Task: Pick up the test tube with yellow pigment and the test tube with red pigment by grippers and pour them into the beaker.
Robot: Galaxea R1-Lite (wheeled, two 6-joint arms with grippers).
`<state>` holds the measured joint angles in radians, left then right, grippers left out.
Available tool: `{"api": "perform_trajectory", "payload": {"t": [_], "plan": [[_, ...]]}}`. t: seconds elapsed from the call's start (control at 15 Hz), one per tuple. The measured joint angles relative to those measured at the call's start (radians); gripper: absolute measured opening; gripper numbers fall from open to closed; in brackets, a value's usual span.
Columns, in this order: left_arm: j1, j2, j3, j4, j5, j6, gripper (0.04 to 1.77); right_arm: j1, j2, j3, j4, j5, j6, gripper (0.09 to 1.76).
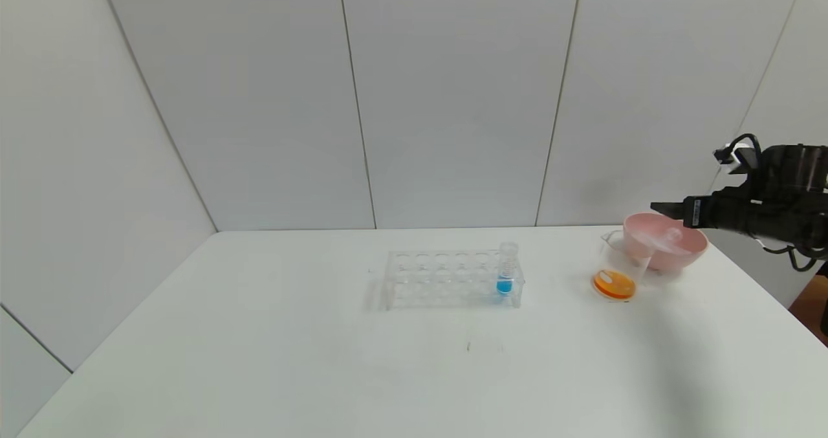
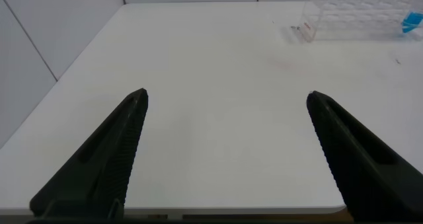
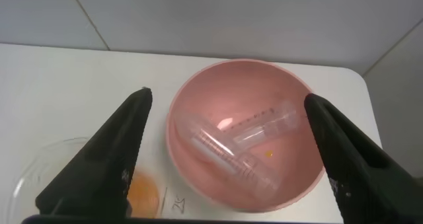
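Inside pink bowl [image 3: 198, 92], 2 emptied tubes [image 3: 238, 148]; beaker [image 1: 614, 266] holds orange.

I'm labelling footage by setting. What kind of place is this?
Probably a mock chemistry-lab bench: a clear test-tube rack holding a blue-liquid tube, a beaker of orange liquid, and a pink bowl of emptied tubes on a plain white table.

The right gripper [image 1: 654, 206] hangs just above the pink bowl [image 1: 686, 247], reaching in from the bowl's right, fingers [image 3: 106, 158] spread wide and empty. The left gripper [image 2: 228, 102] is likewise spread wide, probably parked far left of that bowl.
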<state>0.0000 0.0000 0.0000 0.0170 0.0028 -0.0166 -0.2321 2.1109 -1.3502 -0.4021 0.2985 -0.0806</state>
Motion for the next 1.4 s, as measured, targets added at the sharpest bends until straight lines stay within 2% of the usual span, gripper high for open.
{"api": "perform_trajectory", "payload": {"t": [0.27, 0.4, 0.67, 0.93, 1.4], "plan": [[0.000, 0.000, 0.000, 0.000, 0.000, 0.000, 1.72, 0.110, -0.145, 0.110, 0.018, -0.145, 0.064, 1.67], [0.000, 0.000, 0.000, 0.000, 0.000, 0.000, 1.72, 0.165, -0.224, 0.168, 0.011, -0.188, 0.093, 1.68], [0.000, 0.000, 0.000, 0.000, 0.000, 0.000, 1.72, 0.223, -0.411, 0.295, 0.007, -0.202, 0.103, 1.69], [0.000, 0.000, 0.000, 0.000, 0.000, 0.000, 1.72, 0.240, -0.655, 0.470, 0.006, -0.198, 0.099, 1.70], [0.000, 0.000, 0.000, 0.000, 0.000, 0.000, 1.72, 0.263, -1.177, 0.728, 0.022, -0.197, 0.089, 1.70]]}}
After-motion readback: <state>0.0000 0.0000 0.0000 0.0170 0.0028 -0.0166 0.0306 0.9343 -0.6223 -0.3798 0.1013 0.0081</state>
